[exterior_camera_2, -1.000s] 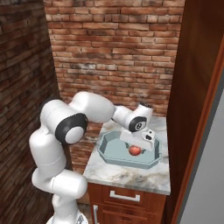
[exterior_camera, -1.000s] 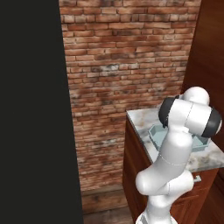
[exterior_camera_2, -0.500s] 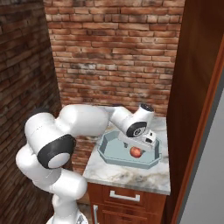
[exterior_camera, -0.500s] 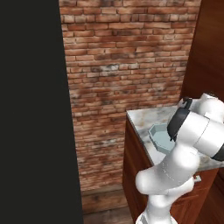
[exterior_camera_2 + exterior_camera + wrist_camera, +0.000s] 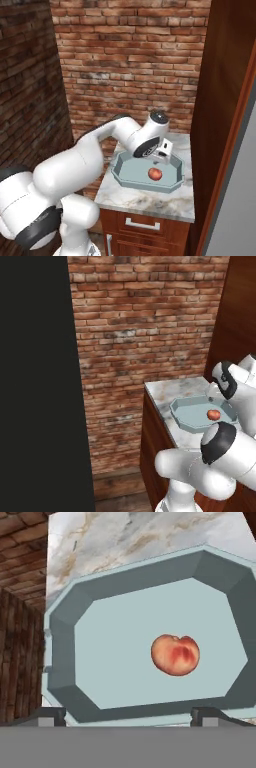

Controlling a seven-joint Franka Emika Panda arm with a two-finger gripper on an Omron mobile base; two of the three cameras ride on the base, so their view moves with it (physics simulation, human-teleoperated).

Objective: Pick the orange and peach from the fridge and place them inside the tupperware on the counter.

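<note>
Hand view, left to right, places taken from the two-finger gripper (image 5: 128,714): off to its left, a strip of red-brown brick wall (image 5: 20,657); ahead of it, the white-grey veined marble counter (image 5: 125,537) carrying the shallow pale blue-grey octagonal tupperware tray (image 5: 60,642); ahead and a little right of the midline, the small round reddish-pink peach with a paler patch (image 5: 175,654), lying on the tray floor and clear of every sloped wall. The two dark fingertips (image 5: 47,714) stand wide apart above the tray's near rim with nothing between them, so the gripper is spread and empty. In the right base view the gripper (image 5: 161,159) hangs over the tray (image 5: 130,175) with the peach (image 5: 155,173) just beneath and slightly toward the camera side; in the left base view the peach (image 5: 213,415) sits in the tray (image 5: 182,408) on the counter (image 5: 165,391), in plain view just left of the white arm. Judgement: peach delivered, the orange yet to be fetched. Risks from here: the fingers are raised clear of the tray, but lowering them again near the rim could catch the wall and drag the light tray along the counter or tip it; a round fruit on a smooth floor would roll if the tray is jolted. The tall brown wood panel (image 5: 225,100) stands close on the gripper's right, so a wide swing of the arm could strike it. Brands, labels, writing: none legible on tray, counter, wall or fruit.
</note>
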